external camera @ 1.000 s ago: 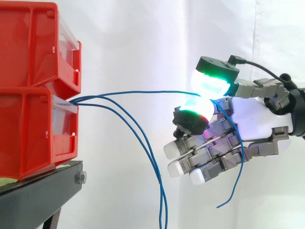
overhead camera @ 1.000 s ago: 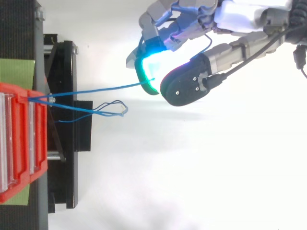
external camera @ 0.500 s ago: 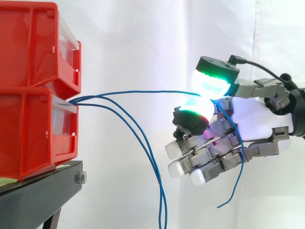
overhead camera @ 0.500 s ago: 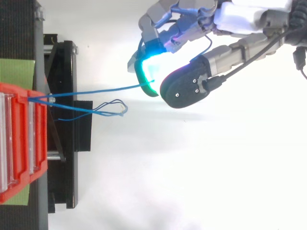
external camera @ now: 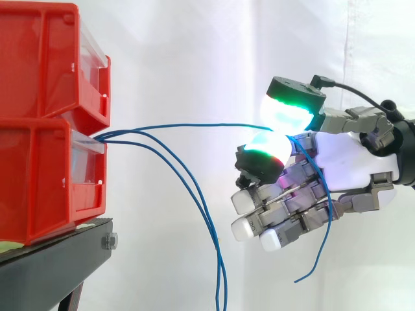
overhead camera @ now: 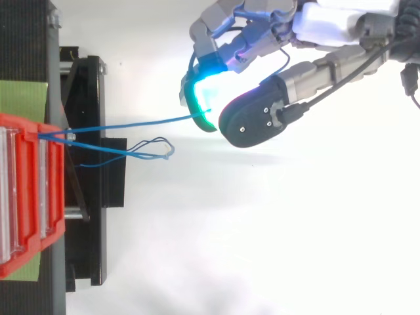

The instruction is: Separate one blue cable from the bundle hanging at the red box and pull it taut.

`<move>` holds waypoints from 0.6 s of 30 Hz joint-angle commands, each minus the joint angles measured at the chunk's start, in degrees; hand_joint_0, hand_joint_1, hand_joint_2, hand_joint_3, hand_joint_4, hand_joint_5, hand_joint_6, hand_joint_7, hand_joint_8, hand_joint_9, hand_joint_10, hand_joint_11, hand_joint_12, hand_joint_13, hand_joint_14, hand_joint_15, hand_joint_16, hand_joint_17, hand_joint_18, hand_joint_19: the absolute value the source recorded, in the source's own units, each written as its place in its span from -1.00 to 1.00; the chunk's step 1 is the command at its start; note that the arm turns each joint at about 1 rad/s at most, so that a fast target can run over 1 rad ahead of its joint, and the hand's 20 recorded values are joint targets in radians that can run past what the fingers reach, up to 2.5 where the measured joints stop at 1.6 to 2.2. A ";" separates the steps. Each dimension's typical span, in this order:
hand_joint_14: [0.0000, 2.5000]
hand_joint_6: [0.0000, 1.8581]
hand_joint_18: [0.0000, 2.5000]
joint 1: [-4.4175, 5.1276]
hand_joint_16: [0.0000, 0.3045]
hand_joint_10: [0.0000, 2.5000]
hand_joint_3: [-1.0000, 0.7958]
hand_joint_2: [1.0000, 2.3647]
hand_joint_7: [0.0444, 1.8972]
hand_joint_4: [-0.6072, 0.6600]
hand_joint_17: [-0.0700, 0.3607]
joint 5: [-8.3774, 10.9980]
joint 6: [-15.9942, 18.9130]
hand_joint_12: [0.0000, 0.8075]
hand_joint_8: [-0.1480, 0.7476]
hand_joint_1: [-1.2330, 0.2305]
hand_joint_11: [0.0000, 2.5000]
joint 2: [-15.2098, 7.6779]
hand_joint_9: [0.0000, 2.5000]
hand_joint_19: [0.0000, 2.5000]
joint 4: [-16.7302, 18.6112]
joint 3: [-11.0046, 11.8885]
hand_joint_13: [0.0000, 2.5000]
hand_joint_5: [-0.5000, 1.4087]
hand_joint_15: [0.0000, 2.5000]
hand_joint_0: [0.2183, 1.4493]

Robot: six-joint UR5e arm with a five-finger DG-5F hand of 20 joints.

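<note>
Several thin blue cables come out of the lower red box [external camera: 48, 181] at its front slot. One blue cable [external camera: 188, 126] runs nearly level to the right, stretched from the box to my hand [external camera: 350, 165]. Two green-glowing pads pinch it, and its free end [external camera: 318, 259] hangs down behind the fingers. The other blue cables [external camera: 194, 201] droop down and off the bottom edge. In the top view the pinched cable [overhead camera: 131, 124] reaches the hand [overhead camera: 262, 121], while the loose cables [overhead camera: 147, 149] curl near the stand.
Two red boxes are stacked, the upper red box [external camera: 45, 58] on the lower one, on a black stand [external camera: 58, 259]. A white curtain hangs behind. The black stand's frame [overhead camera: 85, 164] lies at the left in the top view.
The lower curled fingers have shifted slightly right and down. The pinched cable and the loose cables stay where they were.
</note>
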 commanded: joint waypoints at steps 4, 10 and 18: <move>-0.98 -0.02 -0.55 0.06 -0.80 -0.99 0.06 -0.96 0.35 -0.03 -0.35 0.00 0.00 -0.27 -0.08 -0.31 -0.29 -0.05 -0.29 -0.72 0.03 0.00 -0.36 -0.61 -0.50 -0.44; -0.98 -0.02 -0.50 -0.03 -0.78 -0.99 0.04 -0.96 0.32 -0.03 -0.32 0.00 0.00 -0.20 -0.07 -0.30 -0.10 -0.05 -0.24 -0.63 0.03 0.00 -0.19 -0.62 -0.08 -0.42; -0.99 -0.02 -0.41 -0.03 -0.75 -0.99 0.03 -0.96 0.31 -0.02 -0.28 0.00 0.00 -0.23 -0.05 -0.30 -0.09 0.03 -0.24 -0.51 0.03 0.00 -0.10 -0.62 0.20 -0.42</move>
